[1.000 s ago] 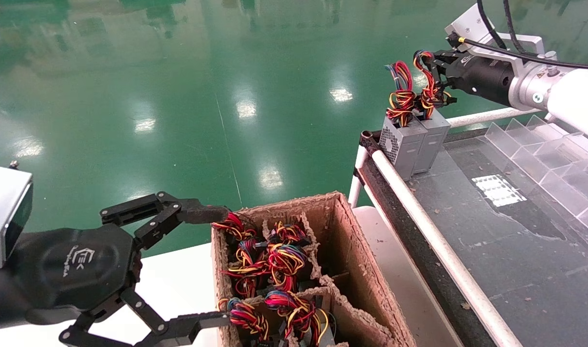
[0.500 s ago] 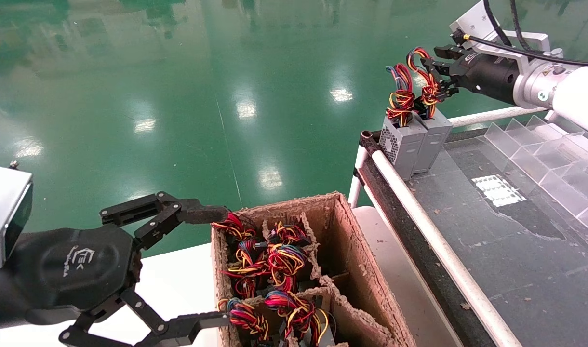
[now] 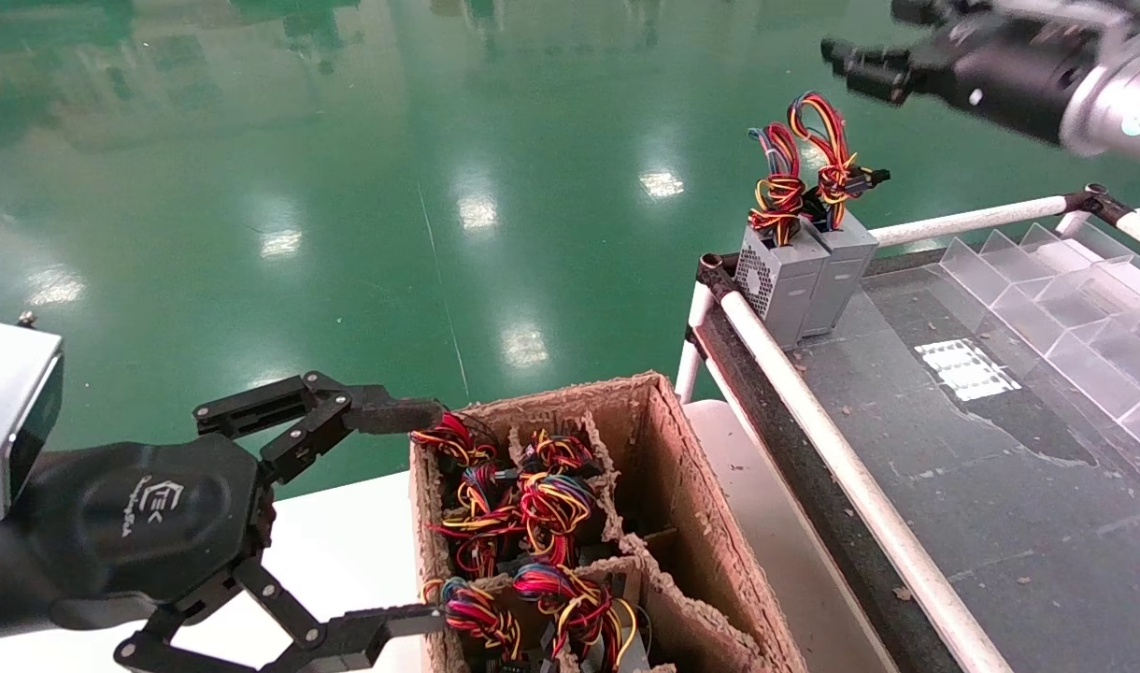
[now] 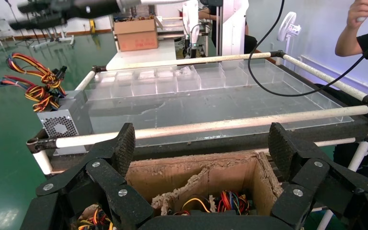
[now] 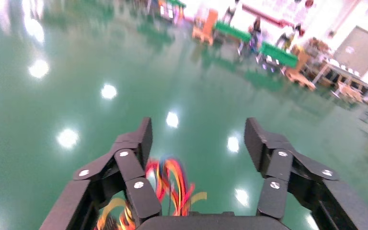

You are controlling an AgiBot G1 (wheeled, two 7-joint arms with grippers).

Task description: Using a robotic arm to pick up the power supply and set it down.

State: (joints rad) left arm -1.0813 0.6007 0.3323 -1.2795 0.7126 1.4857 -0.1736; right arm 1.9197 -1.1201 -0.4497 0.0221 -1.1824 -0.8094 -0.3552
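Right black linked-finger gripper (image 3: 846,58) (jaws apart, empty) hovers above small grey metal power supply (image 3: 839,271) standing on the dark conveyor table (image 3: 962,467); left black gripper (image 3: 420,514), jaws apart, flanks the brown cardboard box (image 3: 691,505).

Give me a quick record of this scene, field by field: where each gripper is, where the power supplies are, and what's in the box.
right gripper: open, empty, in the air above the placed power supply
placed power supply: upright at the conveyor table's far corner, touching a second unit
left gripper: open, parked at the cardboard box
cardboard box: divided, holds more wire bundles
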